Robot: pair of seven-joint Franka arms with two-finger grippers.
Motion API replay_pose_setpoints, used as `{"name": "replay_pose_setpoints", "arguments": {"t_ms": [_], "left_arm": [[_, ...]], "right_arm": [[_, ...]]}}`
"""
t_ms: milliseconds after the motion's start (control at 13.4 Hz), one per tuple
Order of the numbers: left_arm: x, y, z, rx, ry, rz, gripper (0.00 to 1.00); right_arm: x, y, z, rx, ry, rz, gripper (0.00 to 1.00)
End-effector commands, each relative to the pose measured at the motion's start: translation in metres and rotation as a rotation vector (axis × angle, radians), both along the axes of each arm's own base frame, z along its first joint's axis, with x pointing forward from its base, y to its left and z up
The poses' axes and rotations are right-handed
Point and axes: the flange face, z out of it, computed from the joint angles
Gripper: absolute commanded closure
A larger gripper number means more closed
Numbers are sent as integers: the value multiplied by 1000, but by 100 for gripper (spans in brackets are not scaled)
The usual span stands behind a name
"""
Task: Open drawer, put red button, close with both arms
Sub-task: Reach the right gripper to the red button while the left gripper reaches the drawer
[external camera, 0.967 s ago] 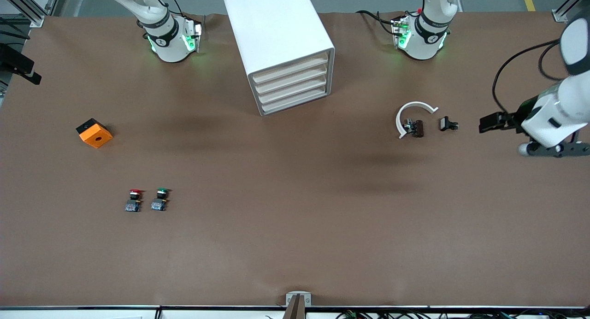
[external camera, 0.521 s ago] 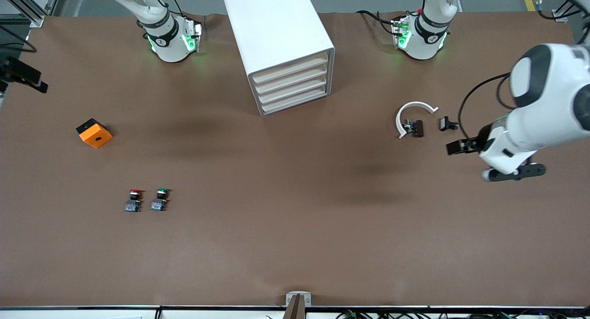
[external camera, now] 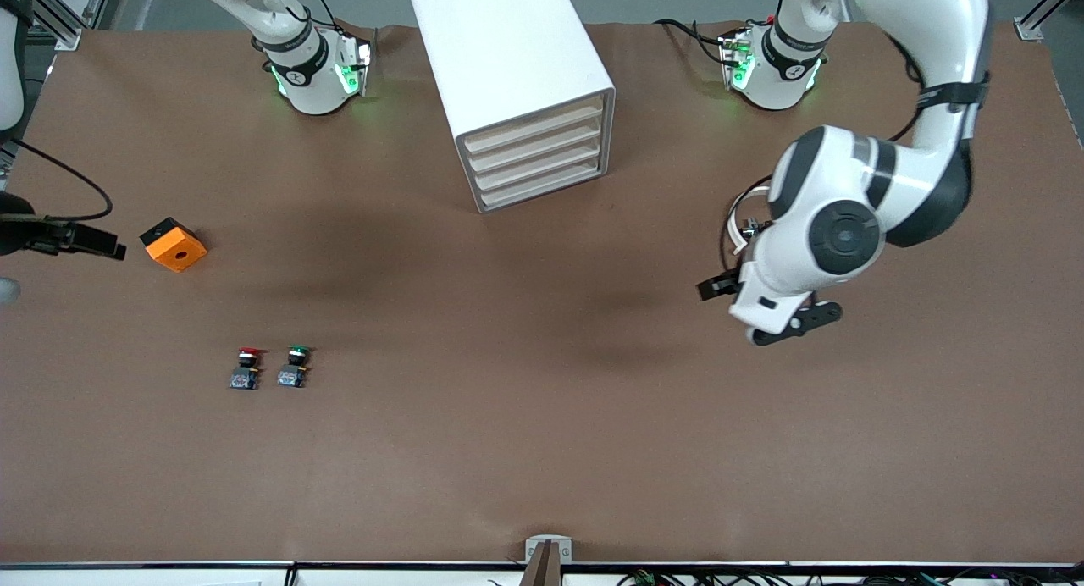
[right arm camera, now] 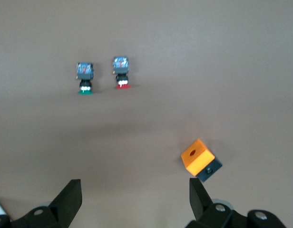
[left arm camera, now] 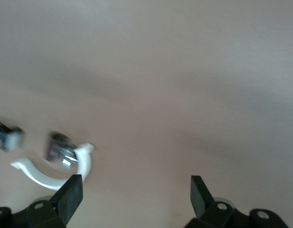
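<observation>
The red button stands on the table beside the green-capped button, toward the right arm's end and nearer the front camera. Both show in the right wrist view, red and green. The white drawer cabinet stands between the arm bases, and all its drawers are shut. My right gripper is open and empty over bare table beside the orange block. My left gripper is open and empty, up in the air by a white curved piece.
The orange block lies near the right arm's end of the table. The white curved piece with a small dark part lies mostly under the left arm. Another small part lies beside it.
The left arm has swung in from the table's end toward the middle and now covers the small parts. The right hand has moved nearer the front camera, up beside the orange block.
</observation>
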Motion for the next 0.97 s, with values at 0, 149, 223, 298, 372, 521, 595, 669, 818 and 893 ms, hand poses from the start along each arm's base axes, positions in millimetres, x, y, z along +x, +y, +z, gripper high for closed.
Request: {"name": "replay_pose_setpoints", "arguments": {"t_ms": [0, 149, 223, 298, 372, 521, 595, 669, 818, 893], "left_arm": [[8, -32, -12, -116, 111, 259, 0], [9, -45, -26, -189, 205, 388, 0], [9, -48, -33, -203, 241, 440, 0], [8, -54, -41, -212, 281, 494, 0], [7, -59, -53, -212, 335, 570, 0], [8, -68, -79, -169, 474, 779, 0], [-2, -72, -97, -74, 581, 826, 0], [-8, -76, -107, 20, 672, 851, 0], [-27, -85, -116, 161, 821, 921, 0], [-36, -87, -124, 216, 901, 948, 0]], "right_arm": [[21, 0, -28, 4, -19, -66, 0], [34, 6, -64, -7, -40, -111, 0], [41, 10, -81, -10, -52, -101, 0], [49, 16, -97, -13, -66, -88, 0], [56, 21, -115, -18, -72, -72, 0], [70, 27, -161, -19, -86, -2, 0], [72, 35, -180, -22, -103, 16, 0], [72, 39, -198, -25, -118, 25, 0], [75, 37, -226, -31, -138, 26, 0], [77, 35, -239, -32, -138, 23, 0]]}}
